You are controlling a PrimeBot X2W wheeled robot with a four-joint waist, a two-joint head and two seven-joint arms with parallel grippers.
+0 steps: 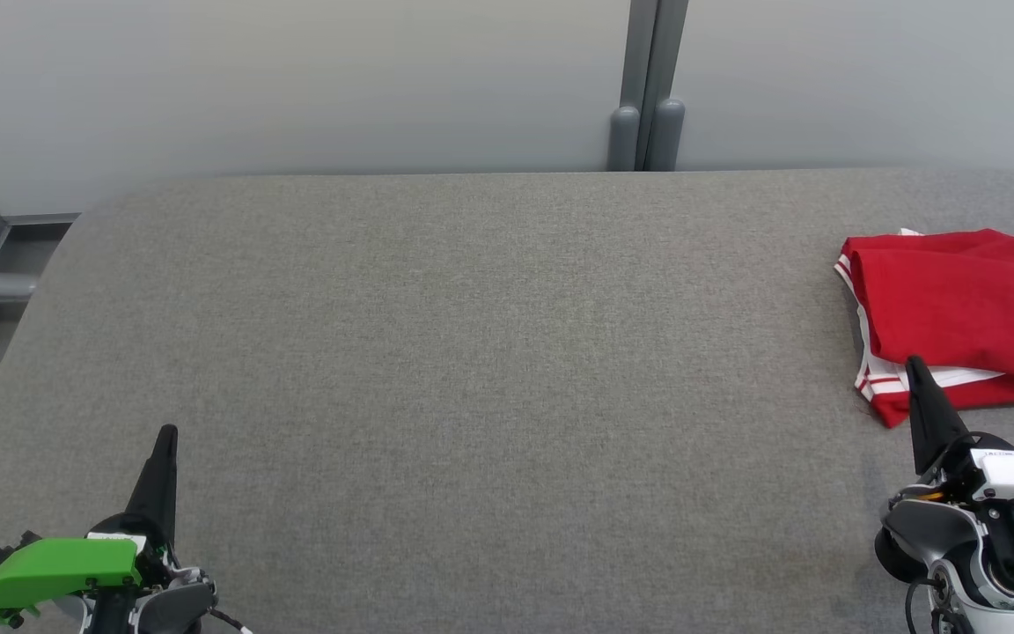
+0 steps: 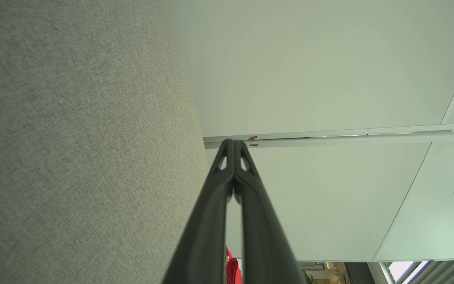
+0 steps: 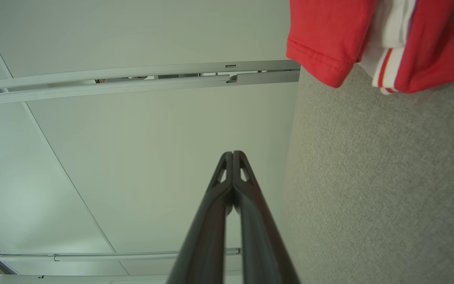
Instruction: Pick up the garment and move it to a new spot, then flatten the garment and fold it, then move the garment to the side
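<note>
Grey woven cloth covers the table (image 1: 472,352) on which the robot works, both arms held low at its near edge. At lower left, the left gripper (image 1: 167,433), a green cover (image 1: 58,563) on its wrist, points up the table with its two dark fingers pressed together on nothing. The left wrist view shows the same tips (image 2: 233,144) meeting. Behind the table's middle, a grey post (image 1: 648,88) splits the pale wall.

At far right lies the garment (image 1: 947,299), a red jersey with white-and-red trim and a dark number. It is doubled over on itself and partly cut off by the picture's edge. Near its front hem the right gripper (image 1: 914,365) points up, clenched shut and empty. In the right wrist view the closed tips (image 3: 233,153) stand apart from the jersey's corner (image 3: 329,39).

By its look, the jersey is already folded and set to the side, so the last step appears done or all but done. Any further shift would call for the right gripper to open, reach forward to the near hem and close on both layers.

Counted: one garment, one table, one post, two grippers.
</note>
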